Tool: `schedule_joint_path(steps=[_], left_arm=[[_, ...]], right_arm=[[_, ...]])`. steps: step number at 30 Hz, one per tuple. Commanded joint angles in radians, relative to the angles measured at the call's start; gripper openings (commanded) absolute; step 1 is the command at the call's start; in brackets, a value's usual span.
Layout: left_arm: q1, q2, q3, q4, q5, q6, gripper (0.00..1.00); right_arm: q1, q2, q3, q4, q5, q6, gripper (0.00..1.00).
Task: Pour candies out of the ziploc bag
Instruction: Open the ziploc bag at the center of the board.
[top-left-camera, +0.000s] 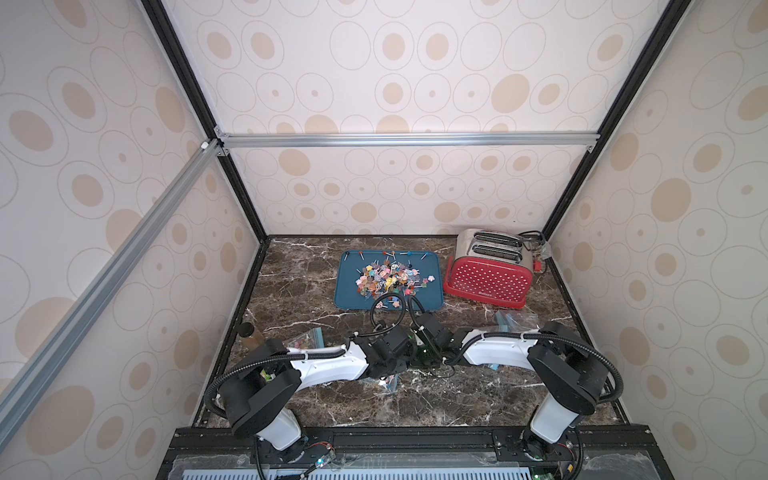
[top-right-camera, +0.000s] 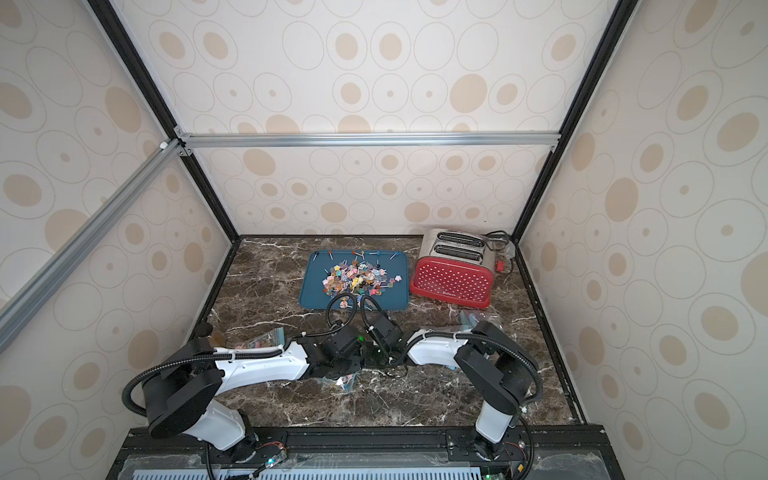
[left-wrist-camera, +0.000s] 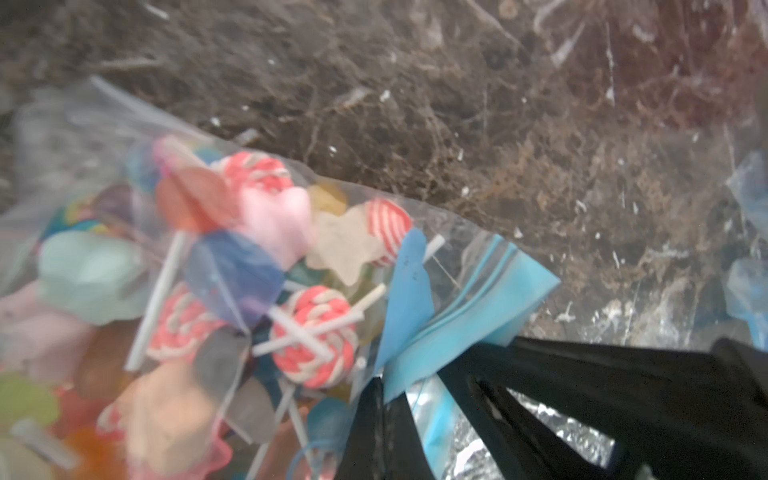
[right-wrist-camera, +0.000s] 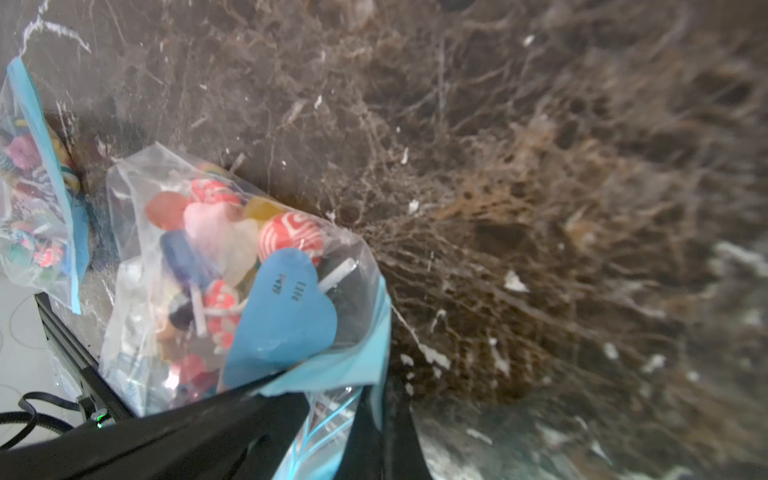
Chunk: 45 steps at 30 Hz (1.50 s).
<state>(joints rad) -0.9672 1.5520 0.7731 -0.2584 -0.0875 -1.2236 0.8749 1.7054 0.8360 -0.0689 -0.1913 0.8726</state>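
- Both the left hand (left-wrist-camera: 419, 386) and the right hand (right-wrist-camera: 316, 407) are clamped on the blue zip strip (left-wrist-camera: 478, 299) of the bag (right-wrist-camera: 137, 232), probably to pull its mouth apart.
- The candies (left-wrist-camera: 311, 340) sit inside the bag, low over the bench (top-left-camera: 457, 399) and short of the tray (top-left-camera: 430, 299), where a pile (top-left-camera: 388, 278) lies.
- The writing on the toaster (top-left-camera: 488, 276) and on the blue heart label (right-wrist-camera: 286, 316) is too small to read.

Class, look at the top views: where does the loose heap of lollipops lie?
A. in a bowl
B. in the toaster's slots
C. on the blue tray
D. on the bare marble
C: the lollipops lie heaped on the blue tray beside the red toaster.
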Motion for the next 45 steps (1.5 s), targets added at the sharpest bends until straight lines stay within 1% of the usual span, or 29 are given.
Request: schedule_joint_path(steps=[1, 6, 12, 15, 19, 22, 24, 27, 32, 34, 36, 38, 39, 43, 44, 45], left_arm=[[-0.016, 0.003, -0.016, 0.019, -0.104, -0.078, 0.0], [-0.021, -0.021, -0.007, 0.027, -0.107, -0.065, 0.0], [-0.022, -0.107, 0.06, -0.016, -0.067, 0.055, 0.0], [-0.021, -0.153, 0.094, -0.092, -0.057, 0.103, 0.0], [-0.018, -0.188, 0.149, -0.224, -0.09, 0.167, 0.0], [-0.011, -0.188, 0.195, -0.304, -0.108, 0.219, 0.0], [-0.007, -0.181, 0.219, -0.327, -0.106, 0.246, 0.0], [-0.003, -0.162, 0.243, -0.33, -0.087, 0.276, 0.0], [-0.003, -0.114, 0.284, -0.329, -0.034, 0.31, 0.0], [-0.003, -0.097, 0.297, -0.328, -0.016, 0.32, 0.0], [-0.003, -0.082, 0.307, -0.33, -0.009, 0.327, 0.0], [-0.002, -0.07, 0.315, -0.331, -0.006, 0.332, 0.0], [-0.001, -0.063, 0.319, -0.331, -0.003, 0.334, 0.0], [0.002, -0.037, 0.332, -0.331, 0.013, 0.346, 0.0], [0.002, -0.032, 0.337, -0.331, 0.018, 0.347, 0.02], [0.002, -0.029, 0.339, -0.331, 0.021, 0.349, 0.05]], right_arm=[[0.01, 0.027, -0.01, -0.111, 0.059, 0.032, 0.0], [0.012, 0.013, -0.014, -0.1, 0.058, 0.032, 0.0], [0.013, -0.018, 0.005, -0.128, 0.068, -0.006, 0.0], [0.012, -0.04, 0.016, -0.159, 0.081, -0.035, 0.0], [0.011, -0.07, 0.027, -0.204, 0.098, -0.093, 0.0], [0.013, -0.073, 0.054, -0.263, 0.104, -0.16, 0.0], [0.011, -0.072, 0.069, -0.295, 0.111, -0.195, 0.0], [0.011, -0.077, 0.079, -0.321, 0.129, -0.21, 0.0], [0.012, -0.105, 0.086, -0.356, 0.166, -0.2, 0.0], [0.012, -0.124, 0.089, -0.368, 0.172, -0.193, 0.1], [0.012, -0.142, 0.089, -0.38, 0.175, -0.182, 0.27], [0.011, -0.166, 0.085, -0.397, 0.175, -0.163, 0.34], [0.011, -0.181, 0.078, -0.399, 0.17, -0.151, 0.36], [0.011, -0.27, 0.012, -0.354, 0.127, -0.104, 0.38], [0.011, -0.298, -0.011, -0.336, 0.117, -0.089, 0.4], [0.011, -0.323, -0.028, -0.324, 0.111, -0.076, 0.41]])
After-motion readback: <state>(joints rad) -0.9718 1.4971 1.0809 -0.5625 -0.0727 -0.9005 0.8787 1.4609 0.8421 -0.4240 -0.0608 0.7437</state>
